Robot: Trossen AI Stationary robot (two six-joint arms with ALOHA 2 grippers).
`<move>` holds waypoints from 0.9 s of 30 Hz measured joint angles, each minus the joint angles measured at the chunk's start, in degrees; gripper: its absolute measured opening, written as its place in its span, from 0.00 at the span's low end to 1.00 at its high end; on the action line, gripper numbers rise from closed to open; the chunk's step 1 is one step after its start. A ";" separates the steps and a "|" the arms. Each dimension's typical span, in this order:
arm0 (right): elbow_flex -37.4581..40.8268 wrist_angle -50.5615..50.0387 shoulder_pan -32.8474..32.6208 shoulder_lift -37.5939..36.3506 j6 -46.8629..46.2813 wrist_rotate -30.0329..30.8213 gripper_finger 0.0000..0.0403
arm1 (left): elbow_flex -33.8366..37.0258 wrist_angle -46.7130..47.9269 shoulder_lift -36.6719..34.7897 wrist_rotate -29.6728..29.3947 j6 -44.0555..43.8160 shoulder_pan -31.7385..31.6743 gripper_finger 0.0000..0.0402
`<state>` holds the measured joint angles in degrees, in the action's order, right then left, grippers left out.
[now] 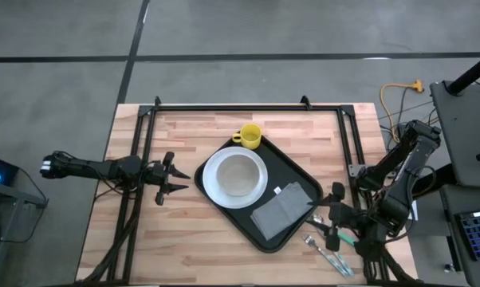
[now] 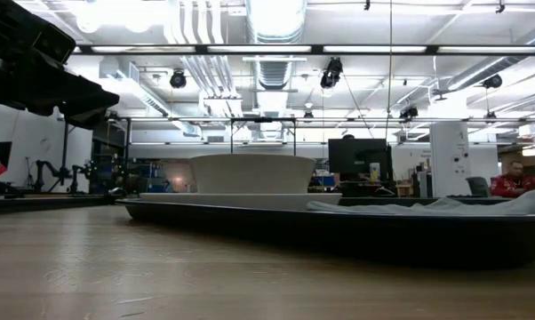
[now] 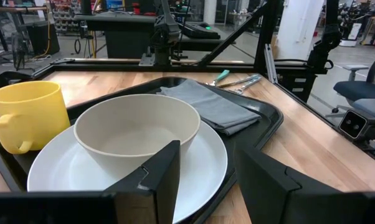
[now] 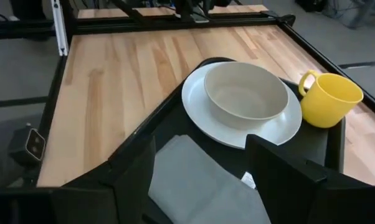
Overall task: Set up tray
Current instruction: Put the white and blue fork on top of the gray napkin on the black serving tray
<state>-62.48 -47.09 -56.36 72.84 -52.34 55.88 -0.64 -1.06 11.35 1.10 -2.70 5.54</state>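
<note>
The black tray (image 1: pixel 300 171) lies askew in the middle of the table. On it stand a white plate (image 1: pixel 212 187) with a cream bowl (image 1: pixel 238 173), a yellow mug (image 1: pixel 250 136) at its far corner, and a folded grey napkin (image 1: pixel 284 209) at its near right end. My left gripper (image 1: pixel 180 178) is open and empty, just left of the tray, its fingers (image 3: pixel 166 177) pointing at the plate. My right gripper (image 1: pixel 324 214) is open and empty at the tray's right edge, looking over the napkin (image 4: pixel 200 180).
Several pieces of cutlery (image 1: pixel 329 251), one with a green handle (image 1: pixel 348 237), lie on the table near the right front corner, beside my right gripper. A black frame (image 1: pixel 224 107) runs along the table's far edge and sides. Bare wood (image 1: pixel 168 239) lies left and near of the tray.
</note>
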 joint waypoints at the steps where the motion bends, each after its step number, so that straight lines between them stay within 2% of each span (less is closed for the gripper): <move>1: 0.00 0.32 0.00 0.00 0.19 0.00 0.60 | 0.00 0.00 -0.01 0.01 0.00 0.00 0.34; 14: 0.00 2.77 0.66 0.09 6.52 -1.60 0.60 | 0.00 0.02 -0.02 0.00 0.00 0.00 0.34; 20: 0.00 2.75 0.76 0.05 3.97 -14.89 0.60 | 0.00 0.00 0.00 0.00 0.00 0.02 0.34; 24: 0.00 2.49 0.74 0.09 -2.86 -17.64 0.60 | 0.00 0.01 -0.01 0.01 0.00 0.01 0.34; 27: 0.17 2.52 0.74 0.28 -6.36 -24.58 0.60 | 0.00 0.00 0.00 0.01 0.00 0.02 0.34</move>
<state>-62.30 -44.57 -55.61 73.11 -58.70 31.30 -0.64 -1.06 11.35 1.11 -2.70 5.56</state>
